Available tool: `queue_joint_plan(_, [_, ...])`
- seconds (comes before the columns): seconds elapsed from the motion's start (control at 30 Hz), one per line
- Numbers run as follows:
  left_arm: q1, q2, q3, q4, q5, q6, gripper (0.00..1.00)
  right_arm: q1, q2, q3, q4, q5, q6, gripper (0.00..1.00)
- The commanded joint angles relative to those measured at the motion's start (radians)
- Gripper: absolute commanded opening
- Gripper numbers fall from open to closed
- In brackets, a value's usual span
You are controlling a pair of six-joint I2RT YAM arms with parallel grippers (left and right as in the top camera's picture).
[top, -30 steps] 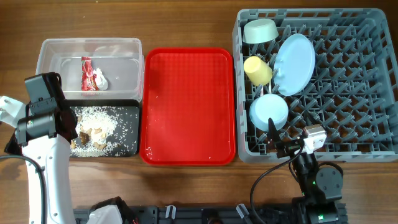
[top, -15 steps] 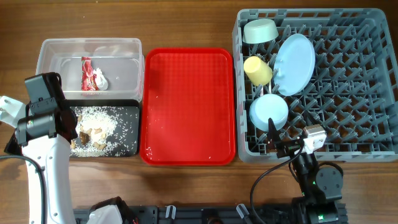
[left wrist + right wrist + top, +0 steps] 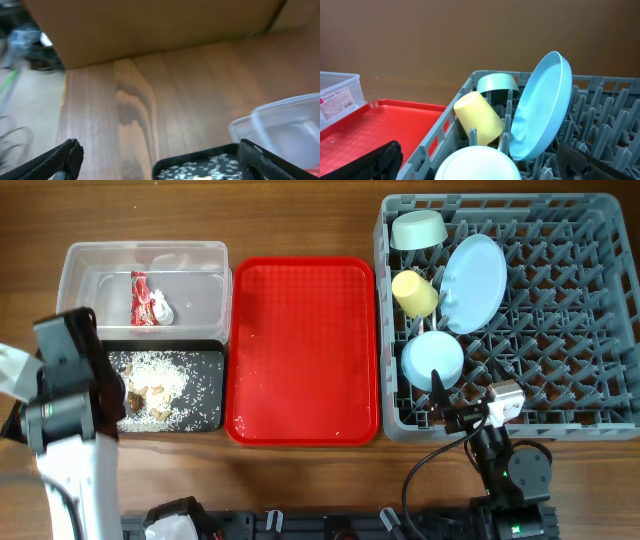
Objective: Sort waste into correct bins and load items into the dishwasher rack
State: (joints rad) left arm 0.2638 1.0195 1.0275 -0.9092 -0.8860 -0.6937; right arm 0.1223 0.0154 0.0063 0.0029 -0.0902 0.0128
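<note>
The grey dishwasher rack [image 3: 560, 310] holds the mint bowl [image 3: 418, 229], yellow cup [image 3: 414, 293], light blue plate [image 3: 473, 282] and pale blue bowl [image 3: 432, 360]. The right wrist view shows the plate [image 3: 540, 110], cup [image 3: 478, 119], mint bowl [image 3: 496, 82] and pale blue bowl [image 3: 477, 165]. The clear bin [image 3: 190, 290] holds the red wrapper [image 3: 139, 297] and white paper scrap [image 3: 160, 308]. The black bin [image 3: 207, 395] holds rice with brown bits [image 3: 152, 387]. My left gripper [image 3: 160, 160] is open and empty to the left of the black bin. My right gripper [image 3: 485, 162] is open and empty at the rack's front edge. Fork and spoon are out of view.
A flat red tray [image 3: 302, 350] lies between the bins and the rack; it also shows in the right wrist view [image 3: 375, 130]. The clear bin's corner [image 3: 280, 125] shows in the left wrist view. My left arm [image 3: 65, 410] stands over the table's left front.
My left arm has shifted a little toward the front and left. The right arm and all objects have not moved.
</note>
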Motion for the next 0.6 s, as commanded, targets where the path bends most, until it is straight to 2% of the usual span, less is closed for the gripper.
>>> queue_joint_plan(0.0, [-0.045, -0.137, 0.004, 0.003, -0.019, 0.002, 1.00, -0.005, -0.011, -0.001, 0.003, -0.019, -0.012, 1.00])
queue_joint_plan(0.33, [-0.181, -0.346, -0.004, 0.003, -0.020, 0.002, 1.00, -0.005, -0.011, -0.001, 0.003, -0.019, -0.012, 1.00])
queue_joint_plan(0.57, [-0.267, -0.446, -0.131, 0.002, -0.020, 0.002, 1.00, -0.005, -0.011, -0.001, 0.003, -0.019, -0.012, 1.00])
